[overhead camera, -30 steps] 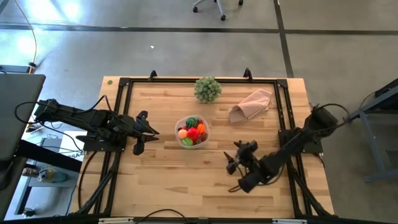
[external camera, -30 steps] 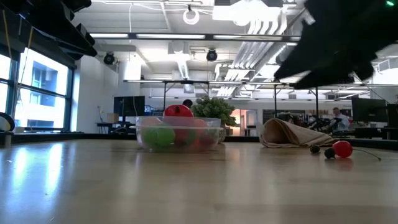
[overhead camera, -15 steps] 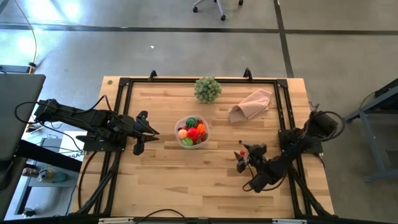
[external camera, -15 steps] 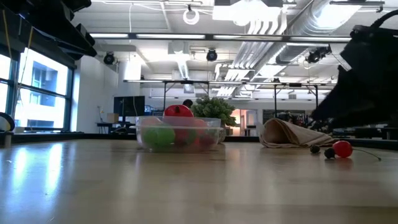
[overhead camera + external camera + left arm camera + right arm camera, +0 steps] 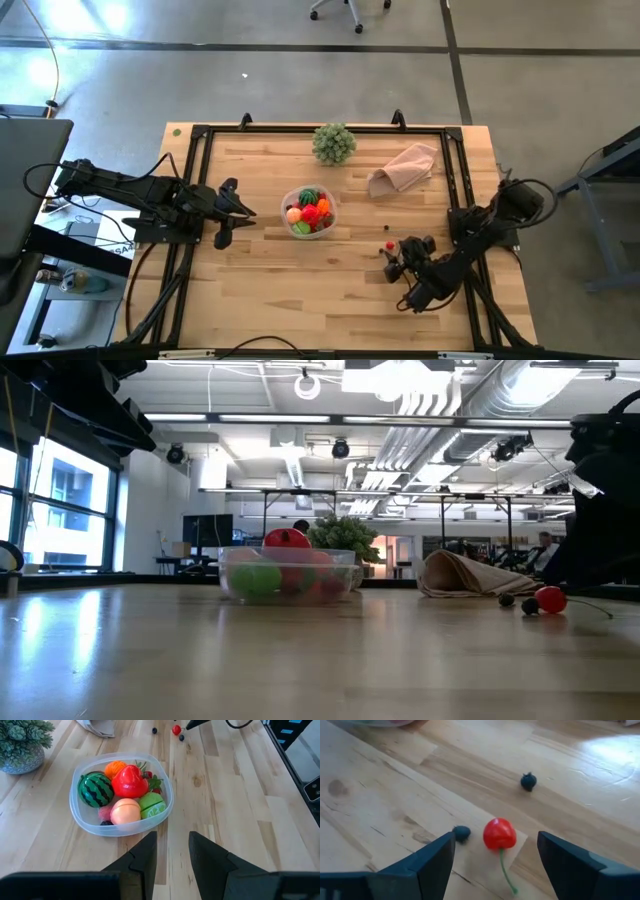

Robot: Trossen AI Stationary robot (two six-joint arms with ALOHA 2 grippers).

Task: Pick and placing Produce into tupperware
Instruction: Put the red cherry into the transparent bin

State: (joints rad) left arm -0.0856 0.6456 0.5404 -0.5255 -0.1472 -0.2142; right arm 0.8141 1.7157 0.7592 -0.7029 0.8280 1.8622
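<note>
The clear tupperware [image 5: 310, 212] stands mid-table and holds several toy produce pieces: a striped dark green one, a red one, an orange one, a pink one and a light green one [image 5: 120, 795]. A red cherry with a green stem [image 5: 499, 833] and two small dark berries [image 5: 462, 833] [image 5: 528, 781] lie on the table to its right. My right gripper [image 5: 495, 865] is open, low over the table, with the cherry just ahead of its fingers; in the high view this gripper [image 5: 395, 263] is right beside the cherry [image 5: 389, 247]. My left gripper [image 5: 172, 850] is mostly shut and empty, left of the tupperware.
A pinkish-beige cloth [image 5: 403, 168] lies at the far right. A pale green leafy ball [image 5: 334, 143] stands at the far edge, behind the tupperware. A black frame [image 5: 196, 180] runs around the tabletop. Bare wood lies along the near side.
My right arm has drawn back toward the table's right edge and come down low. The cherry and dark berries now lie just in front of its open fingers. The left arm and the tupperware have kept still.
</note>
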